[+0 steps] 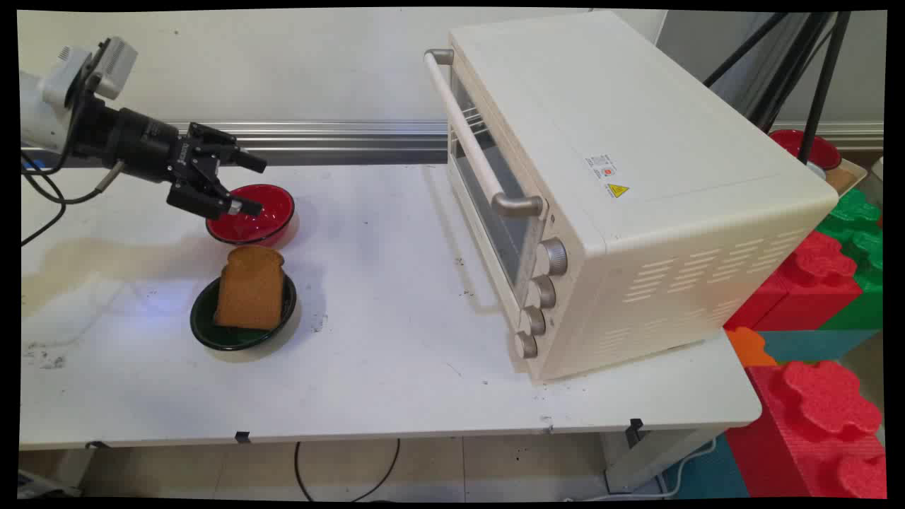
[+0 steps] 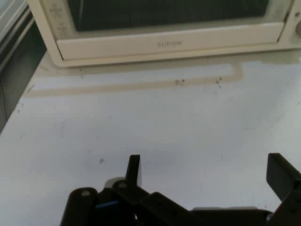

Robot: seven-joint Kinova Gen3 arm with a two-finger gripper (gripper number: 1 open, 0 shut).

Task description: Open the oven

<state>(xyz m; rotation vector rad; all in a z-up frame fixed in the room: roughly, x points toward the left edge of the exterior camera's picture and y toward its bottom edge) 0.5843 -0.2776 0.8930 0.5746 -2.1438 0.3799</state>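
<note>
Overhead, your gripper (image 1: 251, 185) hangs above the white table (image 1: 396, 339) at its left end, fingers spread apart and holding nothing, one tip over the inside of the red bowl (image 1: 258, 212), the other beyond its far rim. Just in front of that bowl a slice of toast (image 1: 249, 288) leans upright in a dark green bowl (image 1: 240, 332), the two bowls close together. Well to the right stands the cream toaster oven (image 1: 608, 191), door shut, handle (image 1: 470, 141) toward the hand. Keep your fingers wide and level while they are this near the red rim, and mind the tall slice just below, which looks easy to tip.

Through the hand camera, the spread fingertips (image 2: 133, 168) frame bare tabletop, with the oven's lower door edge (image 2: 164, 44) ahead. You can read "SUPOR" on that edge. Overhead, the oven's top carries a small label and a yellow warning triangle (image 1: 617, 190); their text is too small to read.
</note>
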